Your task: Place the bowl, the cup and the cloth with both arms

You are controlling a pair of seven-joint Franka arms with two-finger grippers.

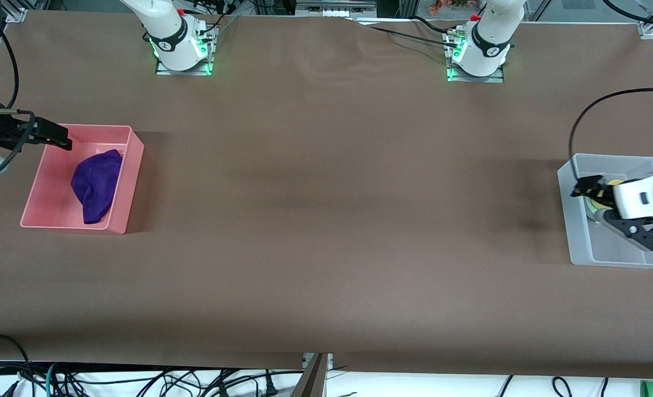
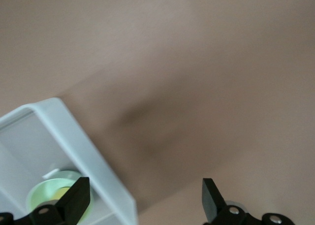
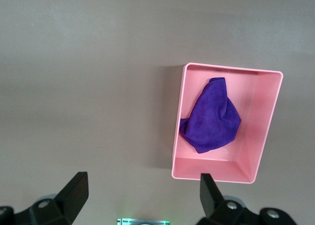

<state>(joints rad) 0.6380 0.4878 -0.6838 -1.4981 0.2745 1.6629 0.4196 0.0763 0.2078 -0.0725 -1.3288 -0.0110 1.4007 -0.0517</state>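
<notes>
i see the cloth [image 1: 96, 184] lying crumpled in the pink bin [image 1: 48, 220], which sits on the counter [image 1: 326, 220] near the edge at the right arm's end. the right wrist view shows the same cloth [image 3: 212, 117] bunched toward one side of that pink bin [image 3: 214, 175]. the right pincer [image 1: 56, 137] hangs over the bin's rim, fingers [image 3: 75, 189] spread wide with nothing between them.

at the left arm's end of the counter, the bowl [image 2: 44, 194] sits in the clear bin [image 1: 580, 242], with the cup [image 1: 613, 183] inside it showing as a sliver of yellow. the left pincer [image 1: 585, 187] hovers over that clear bin [image 2: 78, 141], its fingers [image 2: 76, 198] wide apart and holding nothing.
</notes>
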